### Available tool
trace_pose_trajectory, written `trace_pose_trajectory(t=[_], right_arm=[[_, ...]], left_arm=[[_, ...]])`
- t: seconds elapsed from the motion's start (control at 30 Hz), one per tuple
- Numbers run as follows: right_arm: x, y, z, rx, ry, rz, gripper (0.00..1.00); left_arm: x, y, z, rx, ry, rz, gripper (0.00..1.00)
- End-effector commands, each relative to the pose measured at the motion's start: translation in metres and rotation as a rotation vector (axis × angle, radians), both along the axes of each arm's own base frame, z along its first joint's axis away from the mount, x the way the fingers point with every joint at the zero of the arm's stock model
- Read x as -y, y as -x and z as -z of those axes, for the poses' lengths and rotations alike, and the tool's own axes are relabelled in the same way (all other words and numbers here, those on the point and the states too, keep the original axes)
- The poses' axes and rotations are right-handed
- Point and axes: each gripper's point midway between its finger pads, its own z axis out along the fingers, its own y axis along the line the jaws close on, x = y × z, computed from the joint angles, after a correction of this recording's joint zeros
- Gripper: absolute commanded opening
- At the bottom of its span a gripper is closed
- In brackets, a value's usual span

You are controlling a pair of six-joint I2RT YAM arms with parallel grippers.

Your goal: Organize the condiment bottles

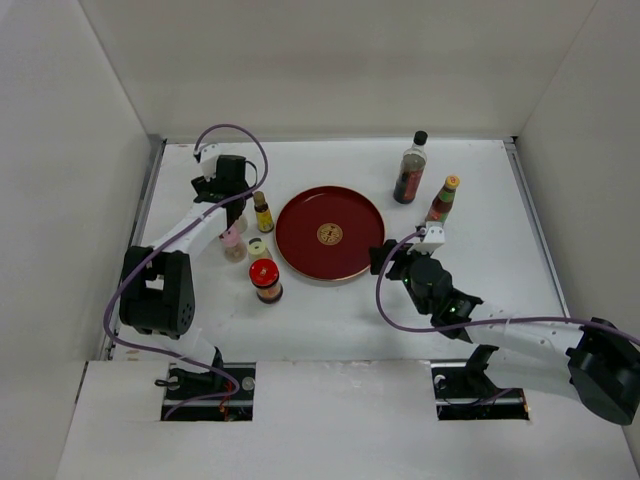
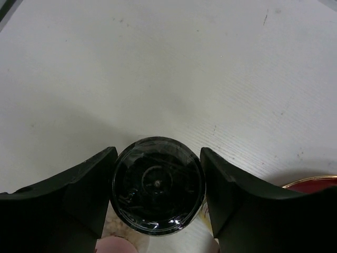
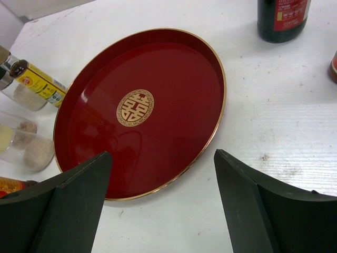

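A: Left of the red tray (image 1: 300, 215), the left gripper (image 2: 158, 151) is over the bottle cluster. Its fingers (image 2: 79, 190) flank a shiny dark round cap (image 2: 158, 184), very close on both sides. It's clamped.

B: Right gripper (image 3: 163, 155)?

A: Jaws spread wide, nothing in them. It hovers at the tray's near-right rim.

B: Where are the other bottles?

A: The yellow-capped bottle (image 1: 262, 211), pink bottle (image 1: 233, 243) and cream bottle (image 1: 258, 247) are packed just beside the left gripper. The red-lidded jar (image 1: 265, 280) is nearer the arm bases. The tall dark bottle (image 1: 409, 170) and orange-capped bottle (image 1: 443, 203) stand right of the tray, and nothing is on the tray.

B: Risks?

A: The hold is only on the cap, which looks slick. With a weak squeeze the bottle probably slips out on the lift. The cluster is tight too, so any sideways drift could knock the pink or yellow-capped one over onto the table (image 1: 330, 320).

B: And the right side?

A: The right arm is close to the orange-capped bottle. A careless swing could tip it.
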Motion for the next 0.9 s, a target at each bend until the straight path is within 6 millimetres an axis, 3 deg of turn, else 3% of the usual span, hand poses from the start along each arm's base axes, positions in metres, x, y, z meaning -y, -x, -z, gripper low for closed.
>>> trace_pose_trajectory(t=[0.0, 0.1, 0.27, 0.37, 0.47, 0.63, 0.73, 0.87], right_arm=[[-0.009, -0.002, -0.018, 0.05, -0.043, -0.021, 0.85], [-0.008, -0.001, -0.022, 0.057, -0.054, -0.02, 0.85], [-0.011, 0.0, -0.02, 0.053, -0.06, -0.038, 0.86], [-0.009, -0.001, -0.02, 0.055, -0.066, -0.031, 0.86], [-0.009, -0.002, -0.019, 0.055, -0.067, -0.031, 0.86], [-0.003, -0.002, -0.02, 0.06, -0.072, -0.011, 0.86], [0.0, -0.003, -0.022, 0.066, -0.078, -0.005, 0.86], [0.003, -0.003, -0.022, 0.069, -0.081, 0.006, 0.86]], left_arm=[[-0.004, -0.006, -0.023, 0.089, 0.009, -0.024, 0.44], [-0.013, -0.001, -0.063, 0.197, -0.01, -0.066, 0.42], [-0.019, 0.017, -0.158, 0.438, -0.047, -0.108, 0.42], [-0.005, 0.019, -0.203, 0.525, -0.064, -0.08, 0.42], [0.023, 0.018, -0.233, 0.598, -0.043, -0.014, 0.42], [0.098, 0.008, -0.237, 0.611, 0.017, 0.163, 0.41], [0.151, 0.0, -0.214, 0.57, 0.056, 0.286, 0.41], [0.192, -0.009, -0.177, 0.506, 0.068, 0.36, 0.41]])
